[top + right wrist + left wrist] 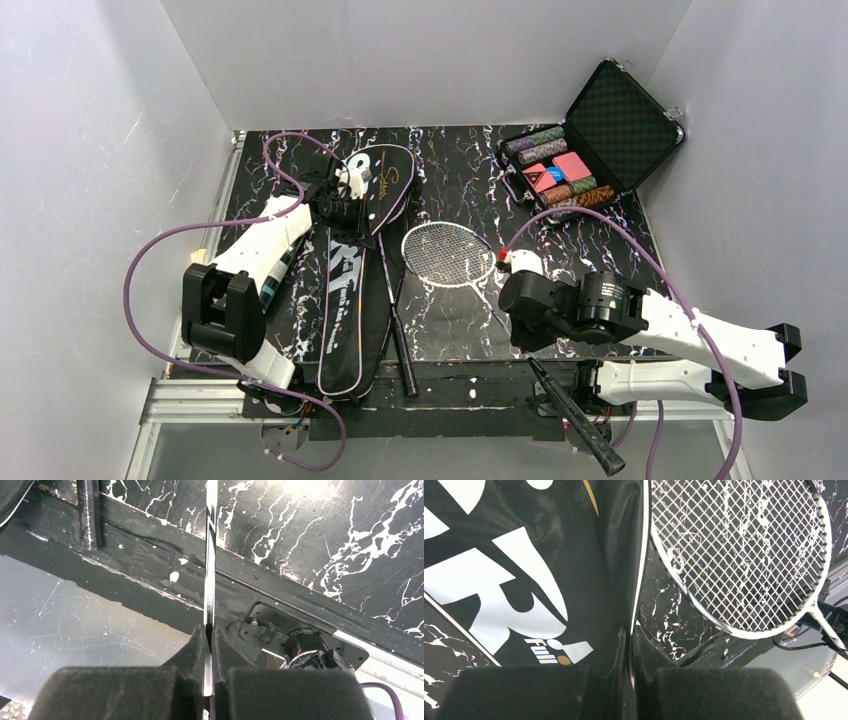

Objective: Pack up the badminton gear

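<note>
1. Top view: black "SPORT" bag (345,300) lies left on the table (600,240); racket (448,253) lies mid-table; second racket (404,362) lies partly in the bag.
2. Left wrist: left gripper (630,630), fingers pinched on the bag's piped edge.
3. Right wrist: right gripper (210,632), fingers clamped on the racket's shaft (210,555).

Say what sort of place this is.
Probably a robot lab test cell: plain white walls box in a marbled table, two arms bolted at its near edge, staged props like a racket bag and chip case.
</note>
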`<state>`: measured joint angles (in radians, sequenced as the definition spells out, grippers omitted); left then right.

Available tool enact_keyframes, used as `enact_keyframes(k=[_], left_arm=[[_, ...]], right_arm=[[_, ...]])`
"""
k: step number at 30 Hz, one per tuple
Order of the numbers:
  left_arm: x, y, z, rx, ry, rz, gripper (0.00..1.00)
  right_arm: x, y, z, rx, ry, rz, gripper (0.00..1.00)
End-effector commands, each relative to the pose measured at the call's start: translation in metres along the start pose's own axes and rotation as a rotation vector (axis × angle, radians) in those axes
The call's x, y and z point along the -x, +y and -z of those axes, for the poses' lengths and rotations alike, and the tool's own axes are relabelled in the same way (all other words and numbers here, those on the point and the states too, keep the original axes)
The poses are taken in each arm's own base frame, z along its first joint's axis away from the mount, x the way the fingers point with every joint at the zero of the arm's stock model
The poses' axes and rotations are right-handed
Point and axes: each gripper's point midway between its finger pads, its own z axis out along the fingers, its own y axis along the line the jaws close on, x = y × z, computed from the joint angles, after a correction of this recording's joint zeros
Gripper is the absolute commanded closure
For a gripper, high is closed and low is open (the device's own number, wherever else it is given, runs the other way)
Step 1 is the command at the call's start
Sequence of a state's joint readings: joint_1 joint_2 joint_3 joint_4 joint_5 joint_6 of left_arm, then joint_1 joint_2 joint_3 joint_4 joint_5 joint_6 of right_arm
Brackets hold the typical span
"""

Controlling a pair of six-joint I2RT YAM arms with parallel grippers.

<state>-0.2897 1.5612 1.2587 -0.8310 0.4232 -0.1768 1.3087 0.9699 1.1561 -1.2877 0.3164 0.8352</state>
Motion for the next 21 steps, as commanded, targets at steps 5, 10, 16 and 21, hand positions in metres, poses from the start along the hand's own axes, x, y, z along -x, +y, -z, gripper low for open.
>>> enact_keyframes(k=[5,10,16,21], left_arm=[[0.015,-0.013,0.012,-0.036,-0.049,-0.023,1.0],[0.016,-0.014,0.011,-0.045,-0.044,-0.019,1.0],[0.018,-0.017,0.014,-0.049,-0.051,-0.024,1.0],[0.017,-0.018,0.014,-0.054,-0.047,-0.023,1.0]], right_arm=[[0.018,0.032,0.004,0.037,-0.065,0.064,0.99],[0.024,0.048,-0.002,-0.002,-0.075,0.138,0.99],[0.036,0.065,-0.016,-0.055,-0.088,0.252,0.99],[0.055,0.076,-0.031,-0.102,-0.151,0.32,0.99]])
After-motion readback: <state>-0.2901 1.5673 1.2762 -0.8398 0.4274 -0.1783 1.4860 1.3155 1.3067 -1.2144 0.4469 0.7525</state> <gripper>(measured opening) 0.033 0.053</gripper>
